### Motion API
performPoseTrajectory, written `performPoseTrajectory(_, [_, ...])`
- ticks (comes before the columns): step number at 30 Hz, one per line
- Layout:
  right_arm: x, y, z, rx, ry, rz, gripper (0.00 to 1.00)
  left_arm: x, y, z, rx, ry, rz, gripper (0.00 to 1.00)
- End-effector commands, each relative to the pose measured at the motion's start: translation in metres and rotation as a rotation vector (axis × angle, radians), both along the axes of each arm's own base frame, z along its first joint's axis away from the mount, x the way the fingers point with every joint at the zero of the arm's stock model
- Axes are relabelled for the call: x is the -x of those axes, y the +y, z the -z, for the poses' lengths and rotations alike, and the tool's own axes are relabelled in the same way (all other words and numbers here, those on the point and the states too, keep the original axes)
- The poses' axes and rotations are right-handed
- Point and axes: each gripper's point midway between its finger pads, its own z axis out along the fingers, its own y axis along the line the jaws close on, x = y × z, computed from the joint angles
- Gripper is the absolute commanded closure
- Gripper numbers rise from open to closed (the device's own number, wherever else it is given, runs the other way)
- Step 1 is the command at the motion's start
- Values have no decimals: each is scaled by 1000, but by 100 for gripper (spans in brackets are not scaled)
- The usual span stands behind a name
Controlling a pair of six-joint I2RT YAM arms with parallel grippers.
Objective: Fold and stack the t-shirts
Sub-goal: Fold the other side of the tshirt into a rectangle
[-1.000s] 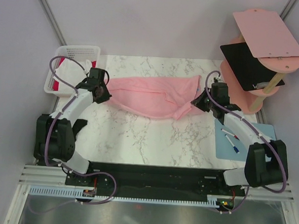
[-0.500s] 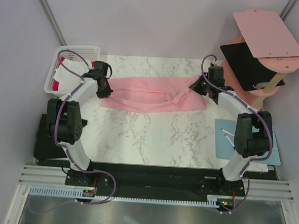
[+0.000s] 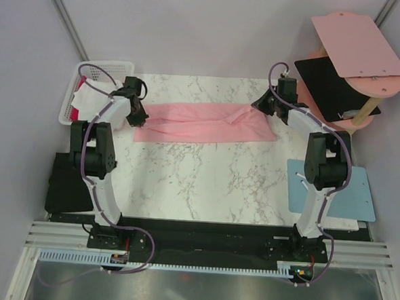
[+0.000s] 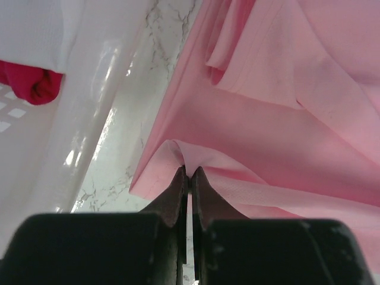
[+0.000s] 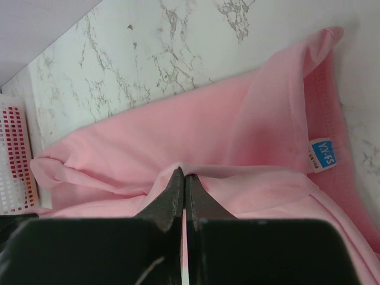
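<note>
— Where is the light pink t-shirt (image 3: 201, 123) to be found?

— It is laid across the far part of the marble table (image 3: 205, 184), drawn out as a long, fairly flat band between the two arms. Its left end lies just beside the white basket (image 3: 108, 67), in which a white cloth (image 3: 87, 101) and a red cloth (image 4: 27, 83) are seen.

— How is it held?

— A small ridge of the fabric is pinched at each end. The fingers of the left gripper (image 4: 189, 173) are pressed together on a fold at the shirt's left edge. The right gripper (image 5: 183, 174) is likewise clamped on a raised fold near the collar, where a blue label (image 5: 321, 154) is visible.

— What has changed over the last second?

— A second ago the shirt was bunched and sagging toward the near side, with a crumpled lump at its right end. Both grippers were then placed nearer the middle of the table. Half a second ago the cloth had been carried farther back, though a twisted fold was still seen in the middle. Now both arms are reached out farther, the grippers are set nearer the far edge, and the shirt is pulled straighter and flatter, with most of the lump smoothed out. The basket has not been moved.
</note>
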Motion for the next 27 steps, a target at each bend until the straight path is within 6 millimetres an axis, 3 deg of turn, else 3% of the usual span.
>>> performPoseTrajectory(1, [-20, 4, -10, -29, -43, -4, 100, -28, 3, -16, -15, -52, 40, 98])
performPoseTrajectory(4, [-25, -1, 6, -29, -16, 12, 100, -44, -7, -21, 27, -73, 97, 60])
performPoseTrajectory(5, [-27, -5, 12, -16, -7, 38, 100, -46, -9, -23, 36, -79, 102, 29])
performPoseTrajectory(8, [-29, -12, 17, -9, 1, 86, 100, -49, -10, -42, 40, -129, 97, 1])
performPoseTrajectory(11, [-37, -13, 14, -14, -34, 99, 92, -41, -10, -56, 33, -154, 107, 0])
performPoseTrajectory(12, [-44, -9, 2, -32, -90, 77, 81, -36, -10, -53, 33, -148, 110, 0])
performPoseTrajectory(13, [-45, -6, -2, -39, -110, 61, 75, -34, -11, -63, 37, -173, 115, 0])
performPoseTrajectory(14, [-45, -4, -8, -36, -134, 40, 61, -31, -14, -63, 45, -176, 123, 0])
performPoseTrajectory(15, [-47, -2, -21, -40, -179, 27, 37, -27, -18, -60, 53, -176, 136, 0])
performPoseTrajectory(17, [-35, -2, -39, -18, -222, 16, 11, -23, -26, -66, 77, -195, 164, 0])
performPoseTrajectory(18, [-26, -4, -35, -2, -216, 15, 2, -18, -32, -63, 77, -187, 183, 0])
performPoseTrajectory(19, [-19, -3, -56, 6, -256, 14, 2, -17, -35, -68, 75, -204, 194, 0])
performPoseTrajectory(20, [-13, -3, -60, 14, -262, 7, 2, -16, -38, -68, 69, -206, 203, 0])
performPoseTrajectory(21, [-3, -4, -52, 30, -242, -10, 2, -13, -44, -67, 69, -205, 219, 0])
performPoseTrajectory(22, [5, 2, -61, 26, -252, -40, 2, -13, -47, -68, 68, -209, 227, 0])
performPoseTrajectory(24, [20, 7, -46, 25, -193, -72, 24, -9, -55, -68, 74, -212, 248, 0])
performPoseTrajectory(25, [26, 13, -39, 19, -174, -96, 47, -9, -58, -68, 75, -213, 254, 0])
performPoseTrajectory(26, [31, 18, -34, 2, -152, -122, 99, -8, -59, -66, 71, -210, 257, 0])
performPoseTrajectory(27, [37, 21, -21, 0, -112, -127, 100, -5, -63, -64, 69, -203, 266, 0])
